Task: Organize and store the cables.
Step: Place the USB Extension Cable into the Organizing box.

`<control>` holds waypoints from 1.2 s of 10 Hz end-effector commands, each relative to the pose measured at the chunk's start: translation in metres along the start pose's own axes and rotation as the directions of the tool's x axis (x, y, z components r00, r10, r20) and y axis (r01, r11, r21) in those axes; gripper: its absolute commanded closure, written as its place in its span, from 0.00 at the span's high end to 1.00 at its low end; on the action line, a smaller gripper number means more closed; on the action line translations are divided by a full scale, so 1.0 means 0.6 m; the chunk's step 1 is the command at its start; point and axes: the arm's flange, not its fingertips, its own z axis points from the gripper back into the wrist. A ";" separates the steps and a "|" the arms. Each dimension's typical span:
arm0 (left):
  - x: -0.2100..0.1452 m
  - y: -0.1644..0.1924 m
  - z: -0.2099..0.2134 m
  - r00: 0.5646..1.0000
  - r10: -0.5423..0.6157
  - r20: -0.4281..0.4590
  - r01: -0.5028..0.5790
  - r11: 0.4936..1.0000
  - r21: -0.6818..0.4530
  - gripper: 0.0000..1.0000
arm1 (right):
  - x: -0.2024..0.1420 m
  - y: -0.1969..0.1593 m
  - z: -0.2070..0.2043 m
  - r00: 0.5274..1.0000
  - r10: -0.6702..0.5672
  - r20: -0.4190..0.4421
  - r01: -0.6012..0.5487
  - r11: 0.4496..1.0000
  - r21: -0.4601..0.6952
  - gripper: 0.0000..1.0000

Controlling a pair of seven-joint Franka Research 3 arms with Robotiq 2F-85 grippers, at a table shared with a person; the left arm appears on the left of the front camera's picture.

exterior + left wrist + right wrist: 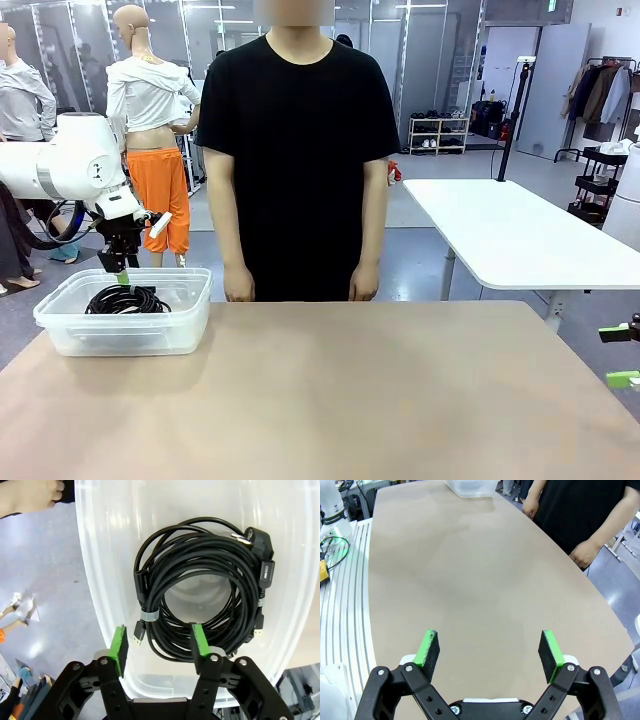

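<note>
The cables [200,585] are black cords wound into round coils, lying stacked inside a clear plastic bin [105,540]; a grey band ties one coil and plug ends stick out. In the front view the cables [128,298] lie in the bin [190,310] at the table's far left. My left gripper [159,642] hangs open just above the coils with nothing between its green pads; in the front view the left gripper [121,274] sits over the bin's back rim. My right gripper [489,649] is open and empty over bare table, at the right edge as the right gripper [625,355] in the front view.
A person in a black shirt stands at the far side of the table, hands [238,285] hanging at the edge. The tan tabletop [380,390] stretches wide between the bin and my right gripper. A white table [500,230] stands behind to the right.
</note>
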 end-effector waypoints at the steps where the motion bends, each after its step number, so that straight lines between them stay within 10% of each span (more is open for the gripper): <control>1: -0.001 -0.006 0.003 1.000 0.025 -0.008 -0.025 0.999 -0.019 1.00 | 0.005 -0.002 0.000 1.000 -0.011 0.008 0.011 1.000 -0.004 1.00; 12: -0.001 -0.001 0.003 0.999 0.038 -0.003 -0.038 0.999 0.002 0.97 | 0.005 -0.002 0.000 1.000 -0.011 0.008 0.011 1.000 -0.004 1.00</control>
